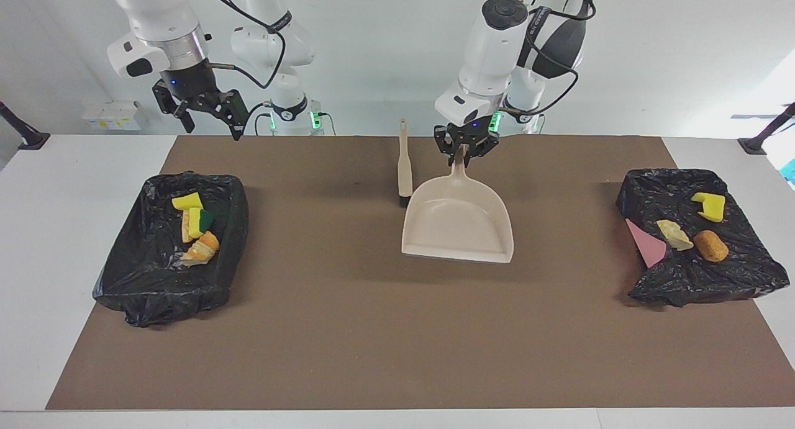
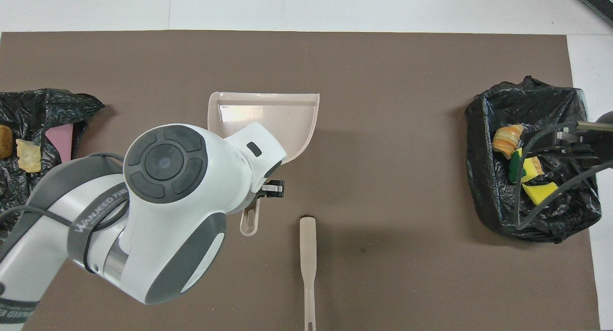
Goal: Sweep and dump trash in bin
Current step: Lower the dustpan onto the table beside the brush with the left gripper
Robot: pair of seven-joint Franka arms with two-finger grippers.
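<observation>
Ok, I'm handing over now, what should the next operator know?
Left gripper: at the dustpan handle.
Right gripper: waiting, raised, jaws open.
The dustpan is empty, with the brush beside it.
Done: four trash pieces lie in the bin at the right arm's end.
Three more are already in the black bag-lined bin at the left arm's end.

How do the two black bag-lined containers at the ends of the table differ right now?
The bin at the right arm's end stands with upright walls; the bag at the left arm's end lines a standing bin too. The bin holds yellow sponges and pastry bits clustered together; the bag carries three spread pieces and a pink sheet. Both are black plastic holding trash.
</observation>
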